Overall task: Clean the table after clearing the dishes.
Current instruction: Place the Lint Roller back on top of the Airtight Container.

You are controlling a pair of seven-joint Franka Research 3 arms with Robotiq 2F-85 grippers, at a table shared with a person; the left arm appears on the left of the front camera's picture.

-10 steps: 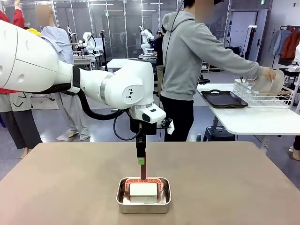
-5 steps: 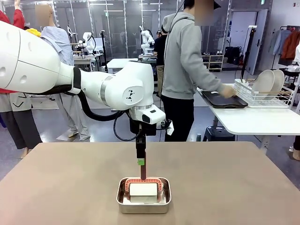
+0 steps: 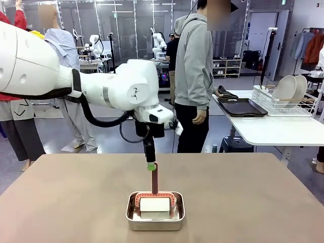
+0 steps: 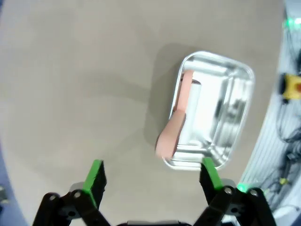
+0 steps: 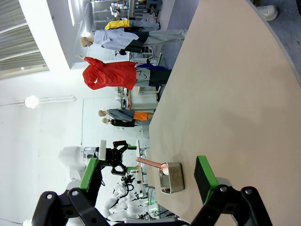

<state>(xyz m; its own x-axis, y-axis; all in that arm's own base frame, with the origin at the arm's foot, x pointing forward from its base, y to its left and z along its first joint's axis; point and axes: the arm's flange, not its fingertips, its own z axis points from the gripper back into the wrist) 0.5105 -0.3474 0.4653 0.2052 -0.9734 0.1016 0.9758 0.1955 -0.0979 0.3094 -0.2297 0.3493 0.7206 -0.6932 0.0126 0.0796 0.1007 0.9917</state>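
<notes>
The taupe table [image 3: 253, 202] carries a small steel pan [image 3: 130, 215] near its front middle. In the pan stands a cleaning tool with a white pad [image 3: 154, 205] and an upright reddish handle [image 3: 154, 183]. My left gripper [image 3: 151, 166] points straight down just above the handle's top, open. In the left wrist view the left gripper [image 4: 154, 175] has its green pads wide apart, and the handle end [image 4: 168, 136] lies below them, untouched. My right gripper [image 5: 148, 174] is open over bare table [image 5: 225, 94]. Two white plates [image 3: 288, 87] stand in a wire rack.
A person [image 3: 195, 76] stands beyond the far edge, beside a white side table [image 3: 273, 129] with a dark tray [image 3: 242, 107] and the wire rack [image 3: 276, 104]. The right wrist view shows the pan [image 5: 171, 178] far off.
My left gripper has risen slightly off the handle's top and its wrist has turned. The person set a plate in the rack, drew the arm back and lowered it.
</notes>
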